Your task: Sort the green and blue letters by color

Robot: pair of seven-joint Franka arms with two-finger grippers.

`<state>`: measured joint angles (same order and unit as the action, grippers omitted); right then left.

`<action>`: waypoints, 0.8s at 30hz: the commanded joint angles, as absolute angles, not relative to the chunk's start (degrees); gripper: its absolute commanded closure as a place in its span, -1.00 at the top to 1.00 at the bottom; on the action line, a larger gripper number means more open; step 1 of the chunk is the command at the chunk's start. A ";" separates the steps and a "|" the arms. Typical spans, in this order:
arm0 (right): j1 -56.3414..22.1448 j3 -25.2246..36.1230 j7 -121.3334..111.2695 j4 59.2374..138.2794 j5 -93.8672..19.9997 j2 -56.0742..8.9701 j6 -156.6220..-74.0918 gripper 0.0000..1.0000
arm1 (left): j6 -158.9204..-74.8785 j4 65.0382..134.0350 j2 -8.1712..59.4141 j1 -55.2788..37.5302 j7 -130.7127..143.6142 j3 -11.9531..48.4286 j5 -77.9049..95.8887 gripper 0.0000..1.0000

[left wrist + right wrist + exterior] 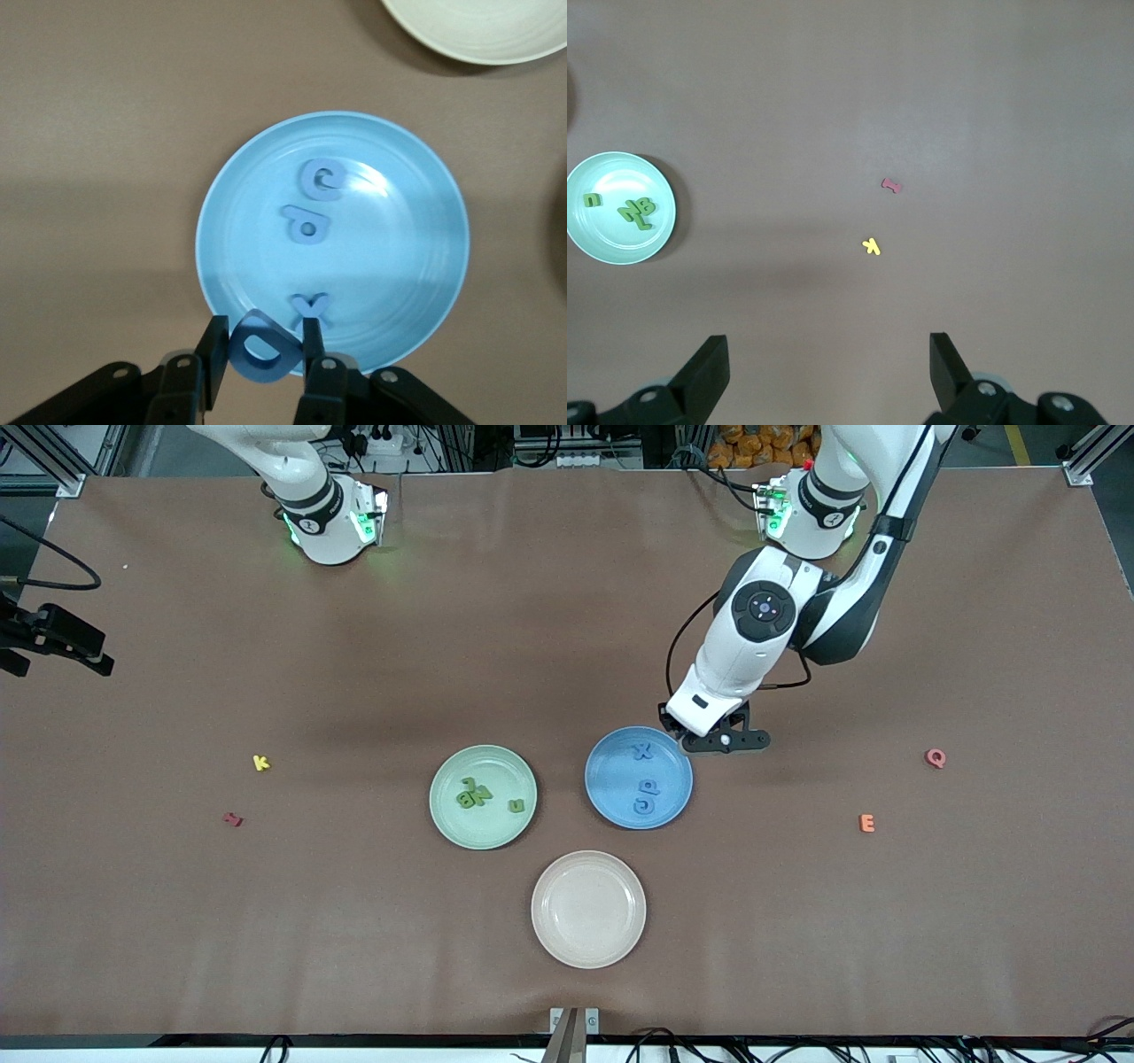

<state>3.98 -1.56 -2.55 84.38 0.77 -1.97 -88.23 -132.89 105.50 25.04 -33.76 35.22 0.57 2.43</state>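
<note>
Seen only from the left wrist: left gripper (262, 341) over the rim of the glossy round blue plate (416, 292), fingers partly closed and clamped on the chunky matte blue D (259, 347); from the front camera that letter hidden under the wrist, only the black left gripper (714, 737) showing at the plate's edge toward the robot bases.

Inside the blue plate (611, 793), three blue foam-like letters: blue X (310, 305) closest to the gripper, blue P (307, 222) and blue G (322, 177) close together closer to the front camera.

Beside it, toward the right arm's end, a smooth pale green plate (452, 819) holding a touching cluster of green letters (475, 792) with B and N among them, plus a separate small hook-shaped green piece (516, 805).

Seen only from the right wrist: right gripper (829, 363) waiting high over bare brown cloth-covered worktop (177, 921), fingers spread wide, nothing held.

Closer to the front camera than both plates, a shallow cream plate (554, 939); toward the right arm's end, a tiny yellow K (260, 762) and a dark red letter (232, 819) lying well apart from the plates; toward the left arm's end, a pink-red Q (935, 757) and an orange E (867, 823).
</note>
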 commanded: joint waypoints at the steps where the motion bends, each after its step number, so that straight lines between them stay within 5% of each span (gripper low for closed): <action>1: 4.48 -2.11 -1.93 84.81 1.41 -1.23 -87.89 1.00 | -131.57 100.99 27.86 -34.98 36.47 -0.18 3.25 -1.00; 24: 4.48 -2.11 -1.93 84.81 1.41 -1.23 -87.89 1.00 | -132.89 95.71 34.80 -34.80 35.51 -0.88 2.64 -1.00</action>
<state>3.98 -1.58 -2.55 84.38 0.77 -1.97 -88.20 -132.99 98.13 32.89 -34.30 35.64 -0.22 2.43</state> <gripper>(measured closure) 0.000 0.621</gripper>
